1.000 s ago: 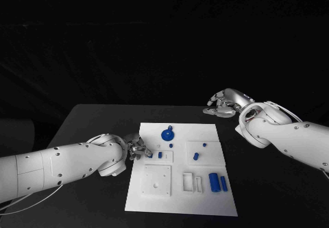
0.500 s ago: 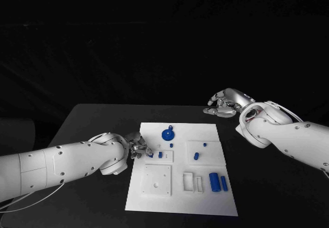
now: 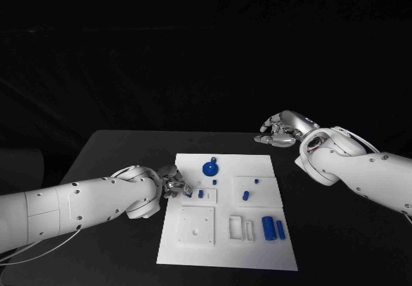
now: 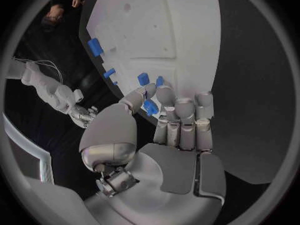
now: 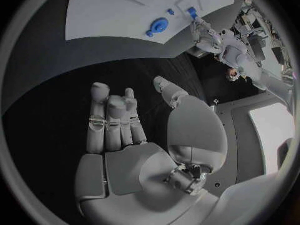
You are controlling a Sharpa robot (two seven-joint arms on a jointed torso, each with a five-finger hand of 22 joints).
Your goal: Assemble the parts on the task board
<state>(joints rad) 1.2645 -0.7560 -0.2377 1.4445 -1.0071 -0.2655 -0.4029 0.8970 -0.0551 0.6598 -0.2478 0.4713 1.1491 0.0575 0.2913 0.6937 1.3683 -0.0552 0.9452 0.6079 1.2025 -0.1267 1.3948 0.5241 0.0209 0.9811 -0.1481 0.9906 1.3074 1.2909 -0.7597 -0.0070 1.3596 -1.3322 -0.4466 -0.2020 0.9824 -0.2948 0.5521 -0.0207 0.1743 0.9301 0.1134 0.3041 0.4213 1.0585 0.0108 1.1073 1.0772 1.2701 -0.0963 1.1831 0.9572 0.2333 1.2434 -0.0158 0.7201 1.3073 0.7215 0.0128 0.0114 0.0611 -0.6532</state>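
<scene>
While a small blue part (image 4: 150, 107) sits pinched between thumb and fingertips of the left hand (image 3: 172, 184), just over the left edge of the white task board (image 3: 258, 250), seating appears pending; next comes lowering it into a matching socket. The right hand (image 3: 280, 132) hovers beyond the board, fingers curled, empty.

Glossy white arm shells with small dark screws, thin pale cables, and a silver segmented left hand (image 3: 174, 183) and right hand (image 3: 279, 132).
</scene>
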